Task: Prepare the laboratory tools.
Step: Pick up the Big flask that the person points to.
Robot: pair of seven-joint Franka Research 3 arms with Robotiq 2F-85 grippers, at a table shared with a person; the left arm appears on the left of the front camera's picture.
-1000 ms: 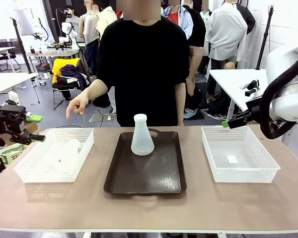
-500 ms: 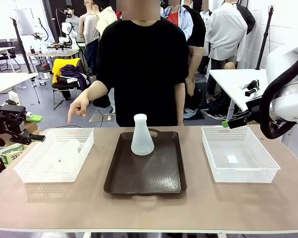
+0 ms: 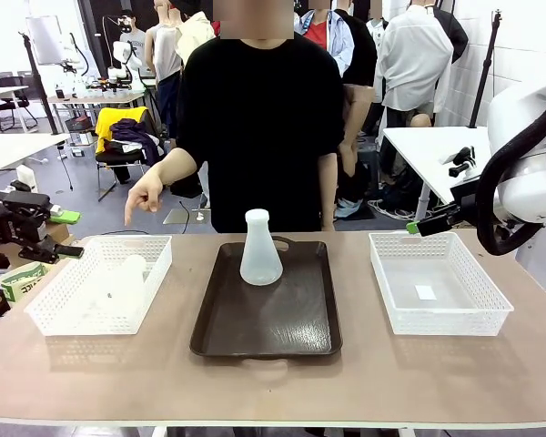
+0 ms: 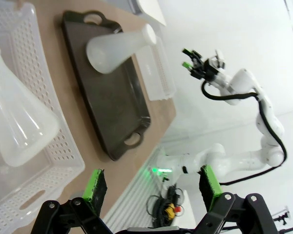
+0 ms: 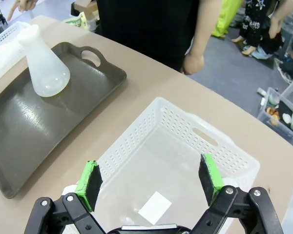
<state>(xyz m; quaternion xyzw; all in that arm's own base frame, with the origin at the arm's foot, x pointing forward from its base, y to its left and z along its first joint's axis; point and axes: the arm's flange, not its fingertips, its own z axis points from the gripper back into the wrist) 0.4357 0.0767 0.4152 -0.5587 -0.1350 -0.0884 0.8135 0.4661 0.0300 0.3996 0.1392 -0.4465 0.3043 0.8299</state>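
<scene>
One whitish conical flask [image 3: 260, 250] stands upright on the dark brown tray [image 3: 300, 319] at mid-table. A second flask [image 3: 129, 280] lies on its side inside the left white basket [image 3: 55, 314]. My left gripper [image 3: 70, 234] hovers open off the table's left end, beside that basket. The left wrist view shows the left gripper [image 4: 154, 187] open, with the basket flask [image 4: 14, 122] and the tray flask [image 4: 115, 46] beyond it. My right gripper [image 3: 419, 225] hangs open above the far edge of the right basket [image 3: 491, 314]. In the right wrist view the right gripper [image 5: 149, 183] is open over that basket [image 5: 136, 126], with the tray flask [image 5: 44, 68] to its left.
A person in black stands at the far side, one hand [image 3: 144, 196] pointing a finger down toward the left basket. The right basket holds a small white label [image 3: 425, 292]. Bare tabletop [image 3: 273, 382] runs along the near edge.
The left gripper has shifted very slightly at the table's left end. The flasks, the right arm and the pointing hand have stayed where they were.
</scene>
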